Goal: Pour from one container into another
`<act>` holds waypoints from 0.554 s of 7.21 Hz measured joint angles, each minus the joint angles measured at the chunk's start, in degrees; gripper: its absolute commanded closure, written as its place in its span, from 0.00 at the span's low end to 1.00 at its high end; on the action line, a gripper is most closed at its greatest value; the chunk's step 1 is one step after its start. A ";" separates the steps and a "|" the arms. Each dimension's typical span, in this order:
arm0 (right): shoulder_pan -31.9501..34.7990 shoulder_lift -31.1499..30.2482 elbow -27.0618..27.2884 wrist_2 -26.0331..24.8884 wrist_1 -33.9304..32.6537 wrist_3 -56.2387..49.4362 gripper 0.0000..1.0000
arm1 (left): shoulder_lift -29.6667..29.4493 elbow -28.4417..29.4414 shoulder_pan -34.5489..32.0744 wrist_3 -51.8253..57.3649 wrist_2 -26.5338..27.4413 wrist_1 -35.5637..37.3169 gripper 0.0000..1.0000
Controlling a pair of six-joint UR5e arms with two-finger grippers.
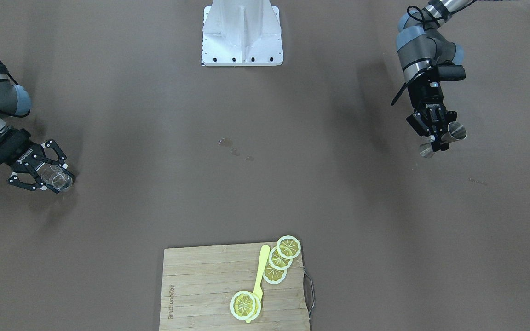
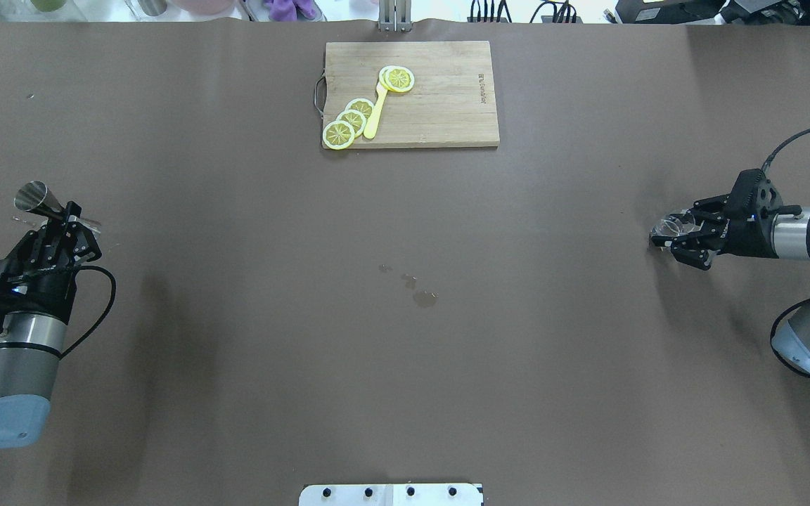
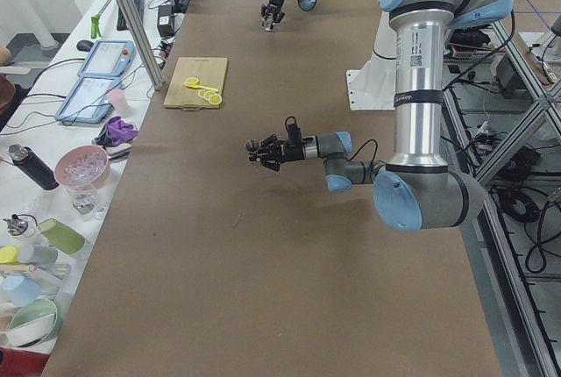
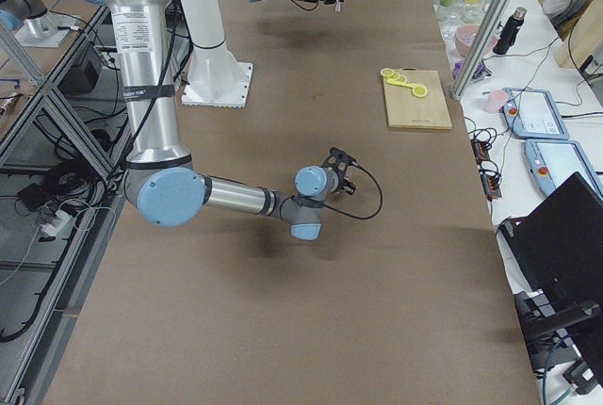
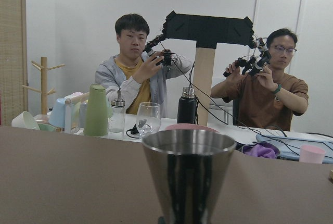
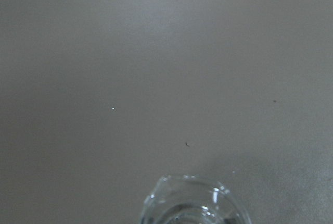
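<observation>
The steel hourglass jigger (image 1: 454, 131) is clamped at its waist by my left gripper (image 1: 437, 138), held above the table's left side; the jigger (image 2: 36, 196) and left gripper (image 2: 66, 223) show at the overhead view's left edge. In the left wrist view the jigger's (image 5: 188, 169) open upper cone stands upright and fills the lower middle. The small clear glass cup (image 1: 57, 178) sits in my right gripper (image 1: 49, 177), which is opening around it, low over the table's right side. The cup (image 2: 671, 226) and its rim (image 6: 192, 203) also show. I cannot tell whether it touches the table.
A wooden cutting board (image 2: 440, 105) with lemon slices (image 2: 350, 121) and a yellow utensil (image 2: 374, 112) lies at the far middle. Small wet spots (image 2: 415, 287) mark the table's centre. Two people (image 5: 139, 73) sit across the table behind cups and bottles (image 5: 186, 107).
</observation>
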 measured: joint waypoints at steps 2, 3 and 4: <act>-0.02 -0.03 0.42 -0.07 0.01 -0.06 0.22 | -0.61 2.26 0.37 -7.95 2.25 6.46 1.00; -0.02 -0.09 0.66 -0.04 0.01 -0.08 0.16 | -1.01 3.19 0.47 -9.34 3.13 8.75 1.00; -0.02 -0.20 0.97 -0.02 0.01 -0.09 0.11 | -1.23 4.11 0.59 -9.91 4.02 10.94 1.00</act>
